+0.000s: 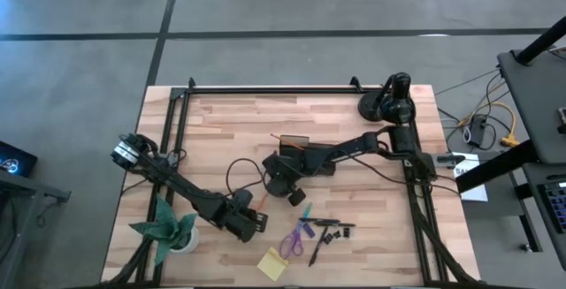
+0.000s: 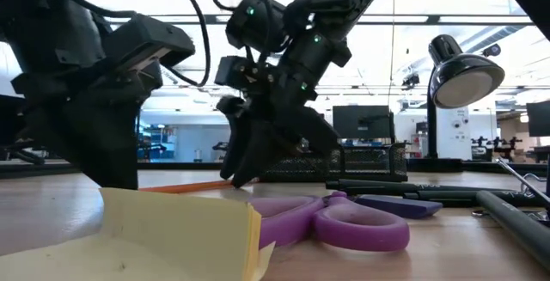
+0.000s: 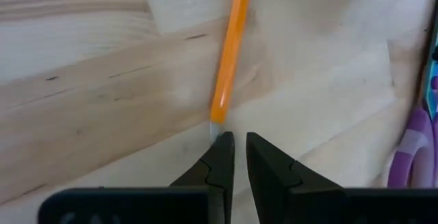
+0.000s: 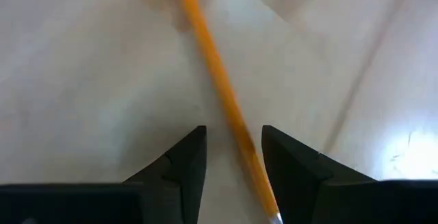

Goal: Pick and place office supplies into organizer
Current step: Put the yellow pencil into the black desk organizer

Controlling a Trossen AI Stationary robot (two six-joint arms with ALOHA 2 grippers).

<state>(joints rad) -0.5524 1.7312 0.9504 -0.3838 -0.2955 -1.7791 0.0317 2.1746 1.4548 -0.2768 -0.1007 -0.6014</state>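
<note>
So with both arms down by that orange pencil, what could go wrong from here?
Right gripper: its jaws straddle the orange pencil off-centre and at an angle, so closing may roll or flick it away instead of pinching it.

Left gripper: nearly shut right at the pencil's tip, so it could nudge the pencil as the other closes.

Both wrists sit close together over the table, so they might bump.

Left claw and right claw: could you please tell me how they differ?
The left claw is almost closed, the right claw open. The tip of the orange pencil lies just ahead of the left claw, while the pencil runs between the right claw's fingers. Both sit low over the table.
</note>
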